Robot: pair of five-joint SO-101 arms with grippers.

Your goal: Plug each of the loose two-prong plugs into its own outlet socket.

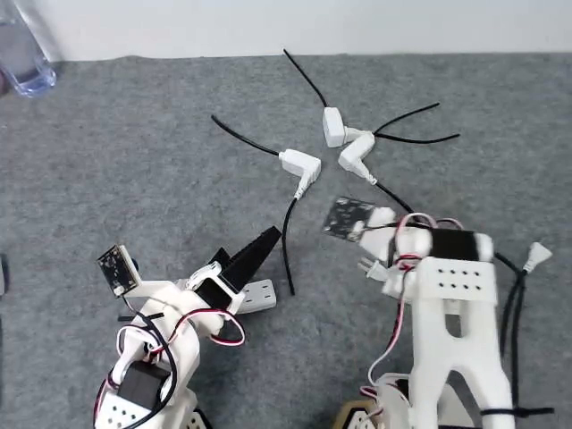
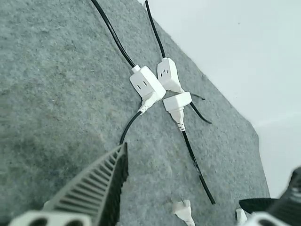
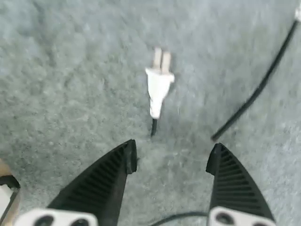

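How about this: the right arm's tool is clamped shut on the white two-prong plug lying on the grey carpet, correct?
No. The right arm's tool is open, not touching the white two-prong plug lying on the grey carpet; the right wrist view shows this.

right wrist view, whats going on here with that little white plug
The right gripper hovers with its jaws open just short of a small white two-prong plug. The plug lies loose on the grey felt mat, untouched. The left gripper is open and empty, pointing toward the cluster of white outlet sockets on black cords. The socket faces that show are empty, but white plugs already sit in the sockets.
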